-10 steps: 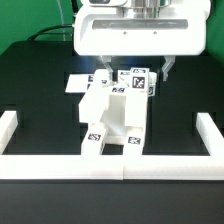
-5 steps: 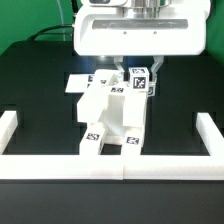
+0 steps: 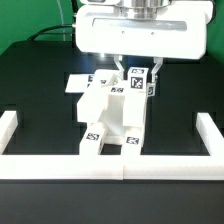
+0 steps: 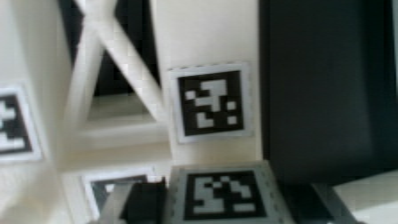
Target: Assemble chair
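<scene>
The partly built white chair [image 3: 112,115] stands in the middle of the black table, with tags on its front feet. At its back, towards the exterior view's right, a small upright tagged chair piece [image 3: 138,80] sits on top. My gripper [image 3: 137,70] hangs under the big white wrist housing, one dark finger on each side of that piece and closed onto it. In the wrist view the same tagged piece [image 4: 217,196] sits between the dark fingers [image 4: 150,198] of the gripper [image 4: 240,200]. Another tagged chair slab [image 4: 210,102] and slanted white bars lie beyond.
A long white border rail [image 3: 110,166] runs along the table's front, with raised ends at the exterior view's left [image 3: 8,126] and right [image 3: 212,128]. The marker board [image 3: 78,82] lies flat behind the chair at the left.
The fingers have closed inward from a wide spread onto the upright tagged piece. The chair has moved slightly to the exterior view's left.
</scene>
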Motion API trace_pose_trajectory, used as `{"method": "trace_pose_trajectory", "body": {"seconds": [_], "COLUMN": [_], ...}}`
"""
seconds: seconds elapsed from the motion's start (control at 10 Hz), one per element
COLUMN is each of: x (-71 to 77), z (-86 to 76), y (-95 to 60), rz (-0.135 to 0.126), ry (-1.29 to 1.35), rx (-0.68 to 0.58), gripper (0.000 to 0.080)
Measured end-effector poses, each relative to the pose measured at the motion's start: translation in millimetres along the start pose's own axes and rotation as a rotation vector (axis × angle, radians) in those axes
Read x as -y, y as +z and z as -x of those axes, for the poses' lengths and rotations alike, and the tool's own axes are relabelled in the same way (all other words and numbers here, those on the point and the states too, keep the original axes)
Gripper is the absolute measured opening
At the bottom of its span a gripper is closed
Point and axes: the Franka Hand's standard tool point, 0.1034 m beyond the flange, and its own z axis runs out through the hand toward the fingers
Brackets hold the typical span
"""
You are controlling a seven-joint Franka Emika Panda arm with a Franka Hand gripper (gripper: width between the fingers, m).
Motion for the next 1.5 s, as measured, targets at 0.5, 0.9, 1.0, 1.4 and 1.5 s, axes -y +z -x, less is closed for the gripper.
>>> {"method": "trace_pose_trajectory", "body": {"seconds": [0.5, 0.9, 1.0, 1.4, 1.5], "x": [2.1, 4.3, 5.1, 8.1, 8.9], "z": [0.9, 1.7, 2.0, 3.2, 3.5], "y": [0.1, 0.0, 0.1, 0.1, 0.1], "rz": [-0.007, -0.013, -0.018, -0.026, -0.028], "ry": [0.297, 0.589, 0.632, 0.891, 0.939], "rx": [0.003, 0.008, 0.011, 0.021, 0.024], "gripper": [0.0288, 0.0288, 0.0288, 0.0288, 0.0288]}}
